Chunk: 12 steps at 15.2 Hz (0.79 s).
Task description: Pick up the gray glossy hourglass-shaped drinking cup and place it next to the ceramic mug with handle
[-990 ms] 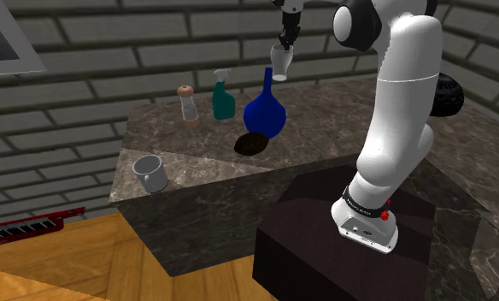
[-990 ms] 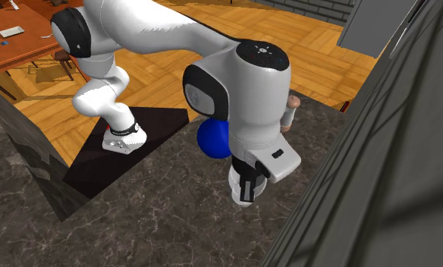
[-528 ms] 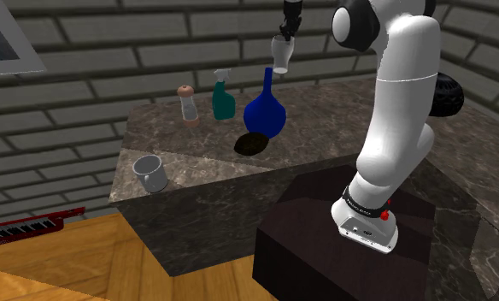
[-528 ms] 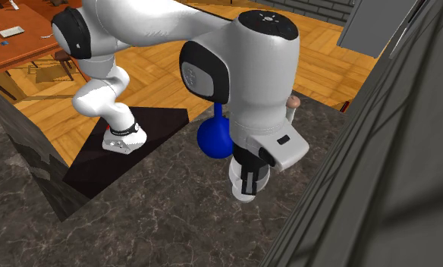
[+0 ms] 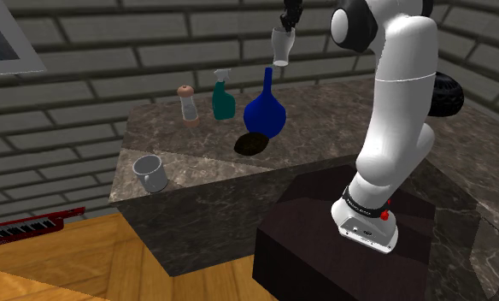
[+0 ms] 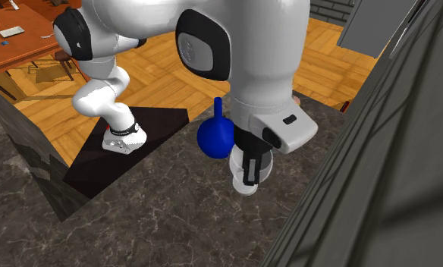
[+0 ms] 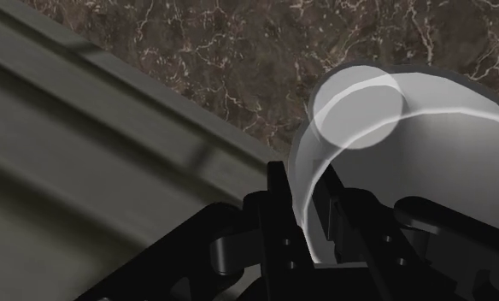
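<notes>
A pale grey, glossy cup [image 5: 280,47] with a narrowed waist hangs high above the marble counter [image 5: 325,128], in front of the brick wall. My gripper [image 5: 287,23] is shut on its rim from above. In the second exterior view the cup [image 6: 245,184] shows below the black fingers [image 6: 249,165], off the counter. The wrist view looks into the cup [image 7: 393,154], whose wall is clasped between the fingers [image 7: 278,201]. The grey mug with a handle [image 5: 150,174] stands near the counter's corner at the shoulder view's left, far from the cup.
A blue long-necked vase [image 5: 264,111] stands just below and left of the cup, with a dark round object [image 5: 253,144] in front of it. A teal spray bottle [image 5: 223,96] and a shaker [image 5: 187,105] stand further left. The vase [image 6: 215,136] sits in front of and below the gripper.
My gripper has risen with the cup held in it, moving higher above the counter. The other objects have stayed in place.
</notes>
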Motion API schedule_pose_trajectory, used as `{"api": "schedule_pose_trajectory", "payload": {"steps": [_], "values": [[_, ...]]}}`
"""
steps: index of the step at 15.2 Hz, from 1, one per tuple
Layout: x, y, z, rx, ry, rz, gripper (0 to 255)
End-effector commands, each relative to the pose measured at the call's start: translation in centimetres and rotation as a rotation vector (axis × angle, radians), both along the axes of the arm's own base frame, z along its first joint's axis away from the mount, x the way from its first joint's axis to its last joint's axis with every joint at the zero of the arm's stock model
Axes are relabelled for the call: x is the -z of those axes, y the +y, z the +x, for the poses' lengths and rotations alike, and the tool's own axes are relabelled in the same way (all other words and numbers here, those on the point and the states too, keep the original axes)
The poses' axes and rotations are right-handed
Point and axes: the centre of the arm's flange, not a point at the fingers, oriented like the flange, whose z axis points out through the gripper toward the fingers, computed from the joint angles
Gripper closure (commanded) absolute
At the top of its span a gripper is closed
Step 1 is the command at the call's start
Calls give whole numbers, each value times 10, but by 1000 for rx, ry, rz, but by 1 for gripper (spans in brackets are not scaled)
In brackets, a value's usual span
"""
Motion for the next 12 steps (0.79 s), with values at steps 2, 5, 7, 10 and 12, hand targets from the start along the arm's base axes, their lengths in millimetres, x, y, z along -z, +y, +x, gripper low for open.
{"api": "schedule_pose_trajectory", "payload": {"steps": [2, 5, 7, 10, 12], "values": [[-4, 33, 4, 0, 0, 0, 255], [-4, 73, 7, 0, 0, 0, 255], [-4, 99, 9, 0, 0, 0, 255], [-4, 139, 13, 0, 0, 0, 255], [-4, 165, 15, 0, 0, 0, 255]]}}
